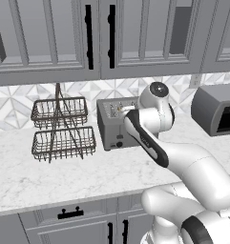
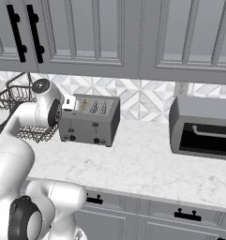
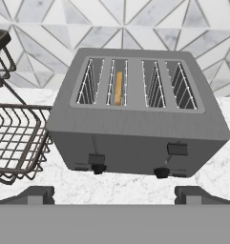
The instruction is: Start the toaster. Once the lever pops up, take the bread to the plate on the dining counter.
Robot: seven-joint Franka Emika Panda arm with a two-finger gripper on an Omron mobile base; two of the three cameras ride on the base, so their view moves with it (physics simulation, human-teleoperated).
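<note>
The gripper (image 3: 114,193) is held spread wide, empty, just near of the toaster (image 3: 135,119) front. Both levers (image 3: 96,158) lie directly ahead; the bread (image 3: 118,88) is seated edge-up in the second slot from left.

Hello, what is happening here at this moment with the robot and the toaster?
The robot arm holds its open gripper in front of the toaster on the kitchen counter, gripping nothing. A slice of bread sits down in the second slot from the left. The two levers on the front are untouched, the left one lower than the right. A wire basket rack stands to the toaster's left.
</note>
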